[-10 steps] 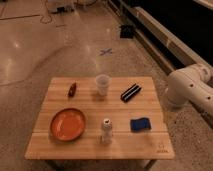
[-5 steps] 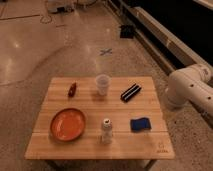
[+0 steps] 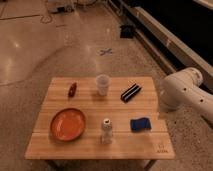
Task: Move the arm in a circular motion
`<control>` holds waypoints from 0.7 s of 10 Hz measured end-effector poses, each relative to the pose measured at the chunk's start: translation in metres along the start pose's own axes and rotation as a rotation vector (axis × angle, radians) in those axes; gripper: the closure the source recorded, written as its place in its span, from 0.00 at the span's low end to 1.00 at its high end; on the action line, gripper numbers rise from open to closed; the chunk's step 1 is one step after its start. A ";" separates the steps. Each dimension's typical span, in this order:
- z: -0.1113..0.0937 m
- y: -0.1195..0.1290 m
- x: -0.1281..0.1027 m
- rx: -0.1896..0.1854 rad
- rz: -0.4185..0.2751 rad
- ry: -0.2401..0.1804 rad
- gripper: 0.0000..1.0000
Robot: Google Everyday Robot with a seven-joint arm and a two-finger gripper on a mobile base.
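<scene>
Single camera view, looking down at a light wooden worktop on a polished speckled floor. Left part of worktop: a small dark red object lies near the far edge, kind not discernible. Nearer the front edge on the same side sits a round orange plate, apart from the red object. Centre: a translucent whitish cup stands upright near the far edge. In front of it, well apart and close to the front edge, a small white bottle stands upright, just right of the plate but not touching it. Right of centre: a black oblong item with a pale stripe lies diagonally, near the cup. A blue pad, sponge or folded cloth, lies flat in front of the oblong item and right of the bottle. A small printed mark shows at the front right corner of the worktop. On the floor beyond the worktop: a blue cross mark and, farther back in the upper middle of the frame, a dark boxy object. Right edge of the frame: the arm, glossy white, shows one bulbous joint just past the right edge of the worktop, with a thick tube segment running off toward the lower right. The gripper cannot be made out; its state cannot be told.
</scene>
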 end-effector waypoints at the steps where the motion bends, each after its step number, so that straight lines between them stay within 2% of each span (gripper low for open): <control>1: -0.011 -0.001 0.000 -0.001 0.000 -0.001 0.59; 3: -0.015 0.000 -0.002 -0.008 -0.001 0.003 0.59; 5: -0.005 -0.011 -0.021 -0.001 -0.003 -0.001 0.59; 7: -0.009 -0.009 -0.012 0.002 -0.001 0.006 0.59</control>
